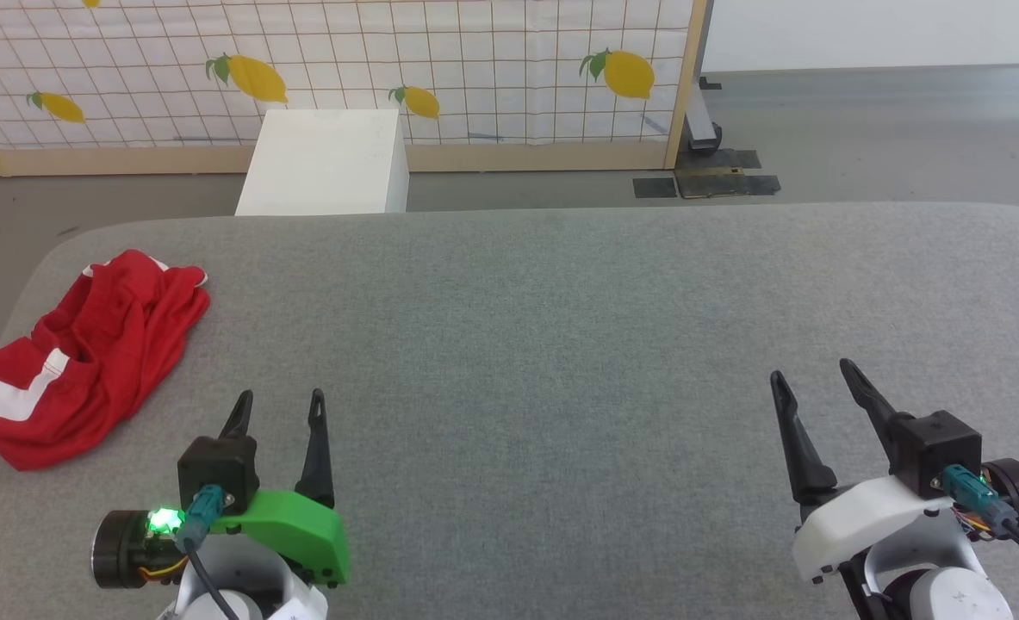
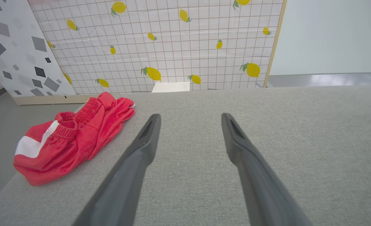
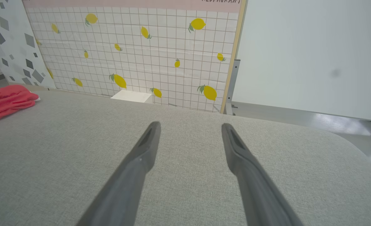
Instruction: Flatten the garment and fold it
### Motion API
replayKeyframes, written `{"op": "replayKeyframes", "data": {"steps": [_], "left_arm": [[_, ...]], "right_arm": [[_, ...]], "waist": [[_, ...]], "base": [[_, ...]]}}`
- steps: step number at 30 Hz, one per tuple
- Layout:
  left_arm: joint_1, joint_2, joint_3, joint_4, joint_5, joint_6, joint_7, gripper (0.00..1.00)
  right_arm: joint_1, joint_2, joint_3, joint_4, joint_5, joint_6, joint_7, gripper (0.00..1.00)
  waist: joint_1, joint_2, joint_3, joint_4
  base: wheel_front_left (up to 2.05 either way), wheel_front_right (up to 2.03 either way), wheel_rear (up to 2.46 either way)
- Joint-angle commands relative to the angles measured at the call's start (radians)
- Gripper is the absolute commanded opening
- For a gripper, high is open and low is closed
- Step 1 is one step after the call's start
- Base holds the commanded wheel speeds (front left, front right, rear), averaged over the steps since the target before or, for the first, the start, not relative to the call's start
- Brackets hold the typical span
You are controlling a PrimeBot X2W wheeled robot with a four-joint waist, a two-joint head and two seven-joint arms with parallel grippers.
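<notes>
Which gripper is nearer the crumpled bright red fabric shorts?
Left. The left gripper sits just right of the red fabric shorts; the right gripper is far across the grey table.

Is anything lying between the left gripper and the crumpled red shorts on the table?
Nothing visible does. The left gripper is open above bare grey table, and only that surface separates it from the garment, which lies crumpled near the table's left edge.

- Grey fabric-covered table (image 1: 561,301), broad, with rounded corners.
- White box (image 1: 324,164) just beyond the table's far edge.
- Lemon-print grid panel (image 1: 475,69), wooden-framed, upright behind the box.
- Pale panel with grey diamonds (image 2: 13,47) beside it.
</notes>
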State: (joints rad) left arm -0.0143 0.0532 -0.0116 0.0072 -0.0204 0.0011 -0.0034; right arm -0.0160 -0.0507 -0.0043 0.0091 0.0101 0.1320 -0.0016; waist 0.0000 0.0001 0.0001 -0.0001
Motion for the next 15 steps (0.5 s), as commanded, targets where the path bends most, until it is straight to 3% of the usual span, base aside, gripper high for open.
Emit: {"op": "replayKeyframes", "data": {"steps": [1, 15], "left_arm": [[0.001, 0.0, -0.003, 0.006, -0.004, 0.003, -0.011, 1.0], [-0.001, 0.001, -0.011, 0.024, -0.016, 0.014, -0.04, 1.0]], "right_arm": [[0.008, 0.0, -0.003, 0.005, 0.011, 0.0, -0.012, 1.0], [0.023, 0.0, -0.013, 0.018, 0.032, 0.0, -0.041, 1.0]], "waist": [[0.0, -0.0001, 0.0, 0.0], [0.0, -0.0001, 0.001, 0.026]], "base": [[0.0, 0.0, 0.0], [0.0, 0.0, 0.0]]}}
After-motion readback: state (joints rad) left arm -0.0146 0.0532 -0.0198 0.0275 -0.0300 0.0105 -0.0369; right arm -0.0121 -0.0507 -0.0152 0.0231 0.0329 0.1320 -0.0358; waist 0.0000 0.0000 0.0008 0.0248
